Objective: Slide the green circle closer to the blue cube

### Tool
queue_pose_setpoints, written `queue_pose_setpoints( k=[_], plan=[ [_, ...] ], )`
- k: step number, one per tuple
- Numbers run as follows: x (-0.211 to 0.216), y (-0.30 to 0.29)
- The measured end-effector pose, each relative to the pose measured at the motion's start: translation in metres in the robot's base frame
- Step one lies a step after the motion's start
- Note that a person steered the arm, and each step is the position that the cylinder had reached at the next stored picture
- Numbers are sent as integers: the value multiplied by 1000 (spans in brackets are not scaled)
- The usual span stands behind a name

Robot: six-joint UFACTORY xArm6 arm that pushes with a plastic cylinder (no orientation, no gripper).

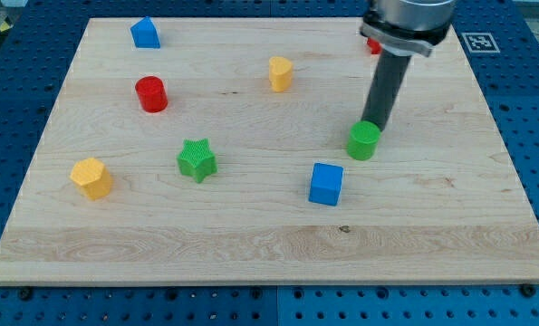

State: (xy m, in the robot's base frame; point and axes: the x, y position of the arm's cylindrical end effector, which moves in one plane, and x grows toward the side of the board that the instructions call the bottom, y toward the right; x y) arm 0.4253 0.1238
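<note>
The green circle [362, 141] stands right of the board's middle. The blue cube [326, 184] lies just below and to the left of it, a short gap apart. My tip [372, 124] sits at the green circle's upper right edge, touching it or nearly so. The dark rod rises from there toward the view's top.
On the wooden board [251, 244] are also a green star [197, 160], a red cylinder [150, 94], a yellow block [91, 177] at the left, a yellow block [280, 73] near the top middle, a blue block [145, 33] at top left, and a red block [374, 44] partly hidden behind the arm.
</note>
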Motion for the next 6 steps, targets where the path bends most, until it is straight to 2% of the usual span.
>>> queue_pose_setpoints(
  k=[2, 5, 6],
  plan=[
    [16, 38],
    [16, -44],
    [19, -2]
  ],
)
